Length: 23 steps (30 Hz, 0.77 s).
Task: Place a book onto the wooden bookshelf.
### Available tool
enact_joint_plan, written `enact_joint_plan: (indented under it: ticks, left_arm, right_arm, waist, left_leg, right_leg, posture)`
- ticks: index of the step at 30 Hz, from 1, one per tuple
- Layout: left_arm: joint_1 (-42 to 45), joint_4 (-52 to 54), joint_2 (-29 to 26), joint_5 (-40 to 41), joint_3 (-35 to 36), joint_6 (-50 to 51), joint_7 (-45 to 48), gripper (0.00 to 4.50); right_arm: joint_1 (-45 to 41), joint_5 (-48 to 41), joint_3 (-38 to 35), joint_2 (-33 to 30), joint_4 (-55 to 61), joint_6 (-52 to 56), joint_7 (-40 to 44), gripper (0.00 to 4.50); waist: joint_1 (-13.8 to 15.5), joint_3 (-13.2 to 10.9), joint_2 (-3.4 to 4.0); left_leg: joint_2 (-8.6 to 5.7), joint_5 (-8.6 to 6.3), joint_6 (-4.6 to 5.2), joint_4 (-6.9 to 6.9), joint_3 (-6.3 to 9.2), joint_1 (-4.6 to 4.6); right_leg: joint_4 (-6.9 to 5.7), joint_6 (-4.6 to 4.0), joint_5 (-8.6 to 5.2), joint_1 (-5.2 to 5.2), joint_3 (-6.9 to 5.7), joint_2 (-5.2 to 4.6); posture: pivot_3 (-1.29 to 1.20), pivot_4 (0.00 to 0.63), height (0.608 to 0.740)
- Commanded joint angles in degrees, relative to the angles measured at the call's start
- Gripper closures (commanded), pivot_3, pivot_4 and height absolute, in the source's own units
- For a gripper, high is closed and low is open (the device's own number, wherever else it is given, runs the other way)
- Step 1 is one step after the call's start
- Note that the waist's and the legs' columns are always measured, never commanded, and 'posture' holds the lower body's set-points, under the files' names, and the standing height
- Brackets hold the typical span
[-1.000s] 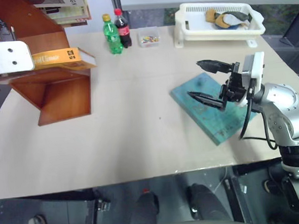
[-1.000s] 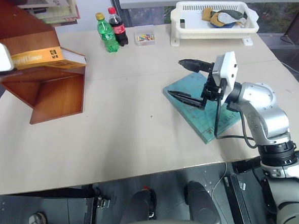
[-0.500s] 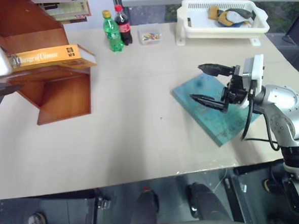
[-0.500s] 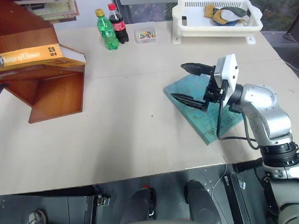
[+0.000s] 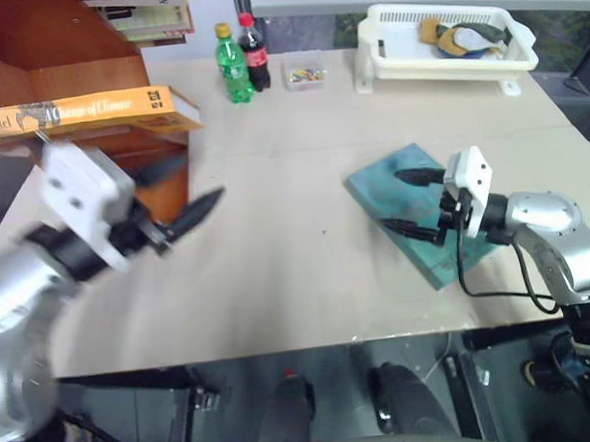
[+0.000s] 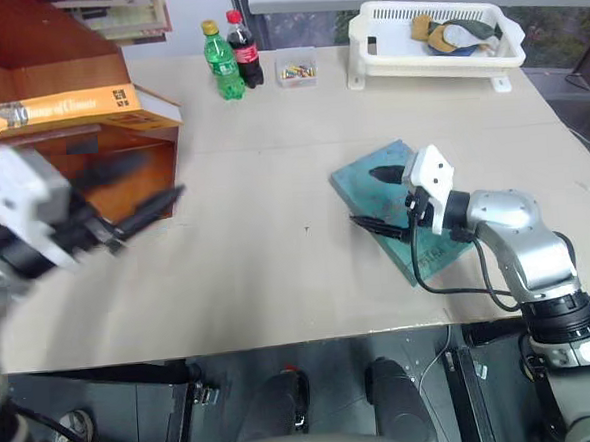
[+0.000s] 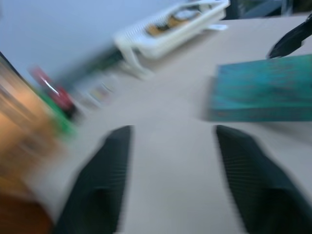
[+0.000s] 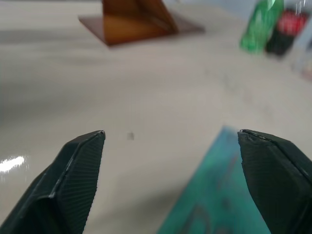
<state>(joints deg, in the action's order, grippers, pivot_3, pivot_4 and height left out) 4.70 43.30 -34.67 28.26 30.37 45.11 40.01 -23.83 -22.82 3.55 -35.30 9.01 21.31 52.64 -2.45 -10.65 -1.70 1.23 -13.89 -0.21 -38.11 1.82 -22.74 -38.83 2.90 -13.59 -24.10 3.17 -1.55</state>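
Note:
The book (image 5: 88,110), orange-yellow with dark lettering on its spine, lies flat on a ledge of the wooden bookshelf (image 5: 54,55) at the table's far left, one end sticking out past the ledge. My left gripper (image 5: 197,182) hovers over the table just right of the shelf, below the book and apart from it; it is open and holds nothing. My right gripper (image 5: 391,200) stands open low over a thin teal book (image 5: 429,255) at the right, its fingers pointing left near that book's left edge.
A green bottle (image 5: 232,70), a cola bottle (image 5: 256,58) and a small clear box (image 5: 306,72) stand at the back. A white basket (image 5: 385,60) with cloths sits at the back right. More books (image 5: 147,10) lie higher on the shelf.
My left arm has swung away from the shelf, down and to the right over the table, leaving the book on the ledge. My right gripper has sunk toward the teal book.

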Motion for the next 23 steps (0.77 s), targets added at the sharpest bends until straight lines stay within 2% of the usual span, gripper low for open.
enact_joint_plan:
  ticks: [1,2,3,4,5,7,8,11,12,14,15,18,23]
  left_arm:
    - [-6.9,-0.8,4.8,-0.7,-1.1,-4.0,-3.3,3.89]
    - [-9.4,-1.3,5.2,-1.2,-1.5,-5.2,-2.9,4.37]
    - [-11.6,-2.1,5.8,-0.5,-0.9,-5.9,-2.4,4.41]
    - [-14.1,-2.6,5.4,-1.1,-0.9,-7.8,-1.3,4.41]
    - [-15.8,-3.1,5.6,-0.4,-0.3,-9.7,-0.2,4.1]
    - [-17.4,-3.6,5.7,1.2,0.4,-11.6,0.6,3.57]
    - [-18.5,-3.9,5.4,1.9,0.9,-12.1,1.1,2.92]
    - [-22.6,-4.6,4.8,3.6,3.6,-14.0,3.5,1.94]
    - [-24.2,-4.9,4.5,4.0,5.3,-14.8,4.2,1.45]
    - [-28.7,-5.8,3.2,3.7,8.9,-17.4,7.0,0.4]
    - [-30.6,-6.5,2.6,3.5,10.8,-18.3,7.9,0.06]
    - [-34.1,-9.7,0.7,3.2,14.2,-21.0,11.0,0.06]
    - [-32.8,-13.2,-2.4,4.3,14.0,-22.7,12.4,0.06]
  right_arm:
    - [2.9,1.6,-3.0,-1.8,4.6,-1.5,-2.1,1.87]
    - [4.2,2.5,-3.5,-2.4,5.3,-1.9,-2.8,2.27]
    - [5.5,1.7,-4.3,-3.2,6.0,-0.8,-2.5,2.73]
    - [6.9,1.0,-5.3,-4.1,6.6,-0.3,-2.0,2.73]
    - [8.5,0.1,-6.5,-5.2,7.2,0.1,-1.1,2.64]
    - [10.5,-0.8,-8.0,-6.8,7.9,0.1,-0.1,2.12]
    - [12.1,-1.6,-9.3,-8.0,8.5,0.4,0.8,1.38]
    - [18.5,-3.8,-15.0,-11.8,10.0,0.8,4.1,0.45]
    - [21.3,-4.4,-17.7,-13.3,10.3,0.7,5.5,0.0]
    - [27.5,-4.9,-24.2,-16.3,9.3,0.0,8.2,0.0]
    - [29.8,-4.6,-26.9,-17.3,8.9,-1.0,9.1,0.0]
    - [34.3,-4.3,-32.0,-18.6,8.1,-2.2,10.9,0.0]
    - [35.2,-2.9,-33.2,-19.2,5.4,-4.6,11.4,0.0]
  waist:
    - [0.2,0.0,0.08]
    - [0.2,0.1,0.06]
    - [0.2,0.1,0.06]
    - [0.3,0.1,0.06]
    - [0.4,0.1,0.05]
    - [0.7,0.1,0.05]
    - [0.7,0.0,0.05]
    - [0.8,0.1,0.06]
    - [0.8,0.1,0.05]
    - [0.8,0.1,0.05]
    - [0.8,0.1,0.06]
    - [0.6,0.2,0.08]
    - [0.6,0.2,0.06]
  left_leg:
    - [-0.01,0.0,0.0,0.0,0.0,0.06]
    - [-0.03,0.0,0.0,-0.01,0.01,0.1]
    - [-0.02,0.0,0.0,-0.06,0.06,0.09]
    - [-0.02,0.0,0.0,-0.07,0.06,0.09]
    - [-0.03,0.0,0.0,-0.07,0.05,0.08]
    - [-0.05,0.0,0.0,-0.12,0.08,0.06]
    - [-0.05,0.0,0.0,-0.14,0.07,0.07]
    - [-0.03,0.0,0.0,-0.19,0.08,0.15]
    - [-0.02,-0.01,0.0,-0.18,0.08,0.15]
    - [-0.04,-0.02,0.02,-0.14,0.06,0.08]
    - [-0.03,-0.03,0.04,-0.14,0.04,0.1]
    - [0.01,-0.04,0.04,-0.13,0.01,0.14]
    - [0.06,-0.04,0.04,-0.15,-0.01,0.17]
  right_leg:
    - [0.02,0.0,0.0,0.08,0.01,-0.02]
    - [-0.01,-0.01,-0.01,0.11,0.0,-0.04]
    - [0.04,-0.01,-0.01,0.16,-0.07,-0.02]
    - [0.05,-0.02,-0.01,0.18,-0.07,-0.03]
    - [0.06,-0.02,-0.02,0.19,-0.07,-0.06]
    - [0.14,-0.03,-0.03,0.22,-0.13,-0.08]
    - [0.18,-0.07,-0.05,0.27,-0.13,-0.09]
    - [0.22,-0.2,-0.14,0.38,-0.15,-0.07]
    - [0.26,-0.18,-0.17,0.4,-0.15,-0.08]
    - [0.37,-0.24,-0.14,0.39,-0.15,-0.1]
    - [0.43,-0.24,-0.14,0.41,-0.15,-0.09]
    - [0.48,-0.02,-0.27,0.43,-0.15,-0.07]
    - [0.54,-0.02,-0.28,0.43,-0.15,-0.07]
  posture:
    - [0.0,0.15,0.74]
    - [0.0,0.15,0.74]
    - [0.0,0.15,0.74]
    - [0.0,0.15,0.74]
    - [0.0,0.15,0.74]
    - [0.0,0.15,0.74]
    - [0.0,0.15,0.74]
    - [0.0,0.15,0.74]
    - [0.0,0.15,0.74]
    - [0.0,0.15,0.74]
    - [0.0,0.15,0.74]
    - [0.0,0.15,0.74]
    - [0.0,0.15,0.74]
